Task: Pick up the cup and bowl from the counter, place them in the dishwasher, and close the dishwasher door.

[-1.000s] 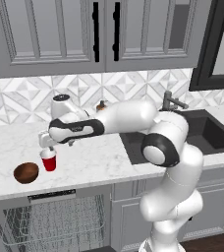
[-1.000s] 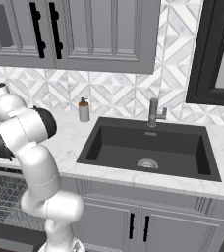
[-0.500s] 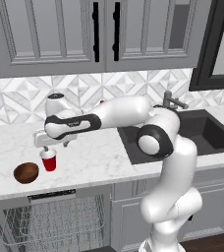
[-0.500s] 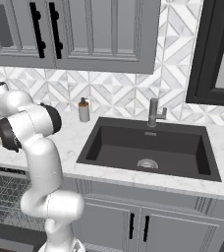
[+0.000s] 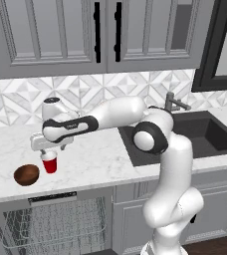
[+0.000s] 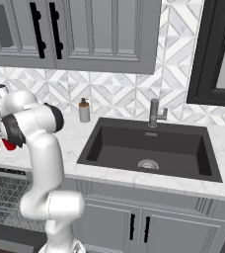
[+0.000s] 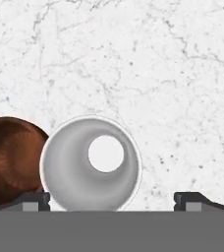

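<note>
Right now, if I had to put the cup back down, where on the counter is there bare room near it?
Bare marble lies between the cup and the sink, and behind the cup toward the backsplash. It is crowded on the cup's other side: the bowl sits close beside it, near the counter front edge. The open hand hovers over the cup.

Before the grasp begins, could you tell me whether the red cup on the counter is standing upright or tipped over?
Upright. The cup stands on its base on the counter, white rim up; the hand view looks straight down into its mouth.

Arm stretched left, fingers (image 5: 49, 151) spread, pointing down.
</note>
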